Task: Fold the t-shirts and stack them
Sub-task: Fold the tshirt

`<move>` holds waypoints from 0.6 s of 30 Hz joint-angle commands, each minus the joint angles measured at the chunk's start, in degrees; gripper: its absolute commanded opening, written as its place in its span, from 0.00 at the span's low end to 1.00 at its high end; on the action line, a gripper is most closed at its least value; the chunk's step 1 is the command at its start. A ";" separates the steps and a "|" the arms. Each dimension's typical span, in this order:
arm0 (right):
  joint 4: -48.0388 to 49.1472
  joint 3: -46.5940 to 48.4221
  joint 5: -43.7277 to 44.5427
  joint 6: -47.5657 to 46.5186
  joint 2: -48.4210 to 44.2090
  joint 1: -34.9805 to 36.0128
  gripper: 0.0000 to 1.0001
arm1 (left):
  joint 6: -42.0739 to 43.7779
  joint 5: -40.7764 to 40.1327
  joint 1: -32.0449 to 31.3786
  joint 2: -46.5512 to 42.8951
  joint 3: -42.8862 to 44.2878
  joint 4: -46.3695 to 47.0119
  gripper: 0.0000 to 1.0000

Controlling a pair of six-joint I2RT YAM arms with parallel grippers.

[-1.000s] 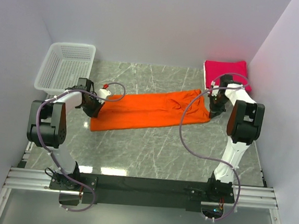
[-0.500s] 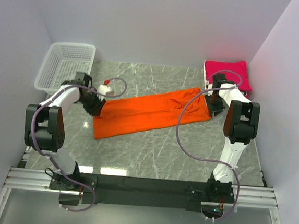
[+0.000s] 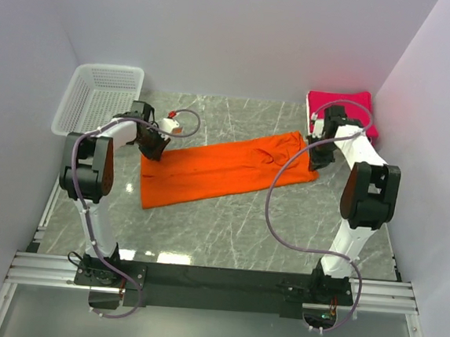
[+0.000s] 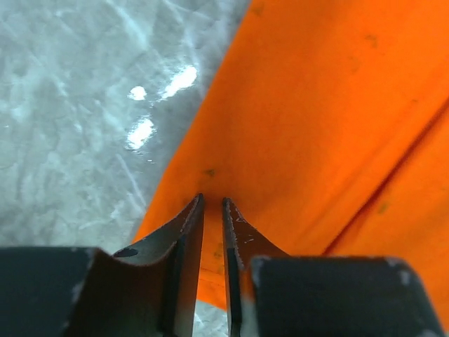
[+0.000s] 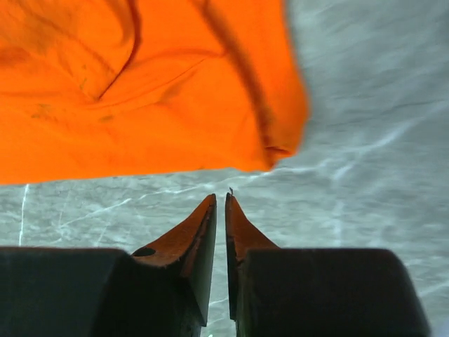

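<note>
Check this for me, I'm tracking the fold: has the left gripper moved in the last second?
Yes. The left gripper has moved away from the arm bases and slightly right, judged against the basket, staying by the orange shirt's left end.

Bright, even light, soft shadows. Glare spots gleam on the worktop just left of the orange t-shirt.

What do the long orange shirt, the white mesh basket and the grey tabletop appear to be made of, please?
Long orange shirt: soft matte cloth, judging by its creases and folds.
White mesh basket: likely rigid plastic, with a moulded grid of holes.
Grey tabletop: veined like marble, glossy with glints; stone or laminate.
</note>
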 commanded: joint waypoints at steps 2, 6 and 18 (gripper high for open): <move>0.79 -1.30 -1.94 2.29 3.00 3.67 0.17 | 0.67 -4.44 -0.10 -0.51 -2.88 1.49 0.19; 1.15 1.15 -0.45 2.82 5.11 5.69 0.16 | 3.65 -8.22 0.25 -4.37 -10.00 1.84 0.14; 3.26 11.07 5.09 3.52 16.86 10.70 0.16 | 1.11 -3.84 1.13 -18.17 -20.03 -9.31 0.17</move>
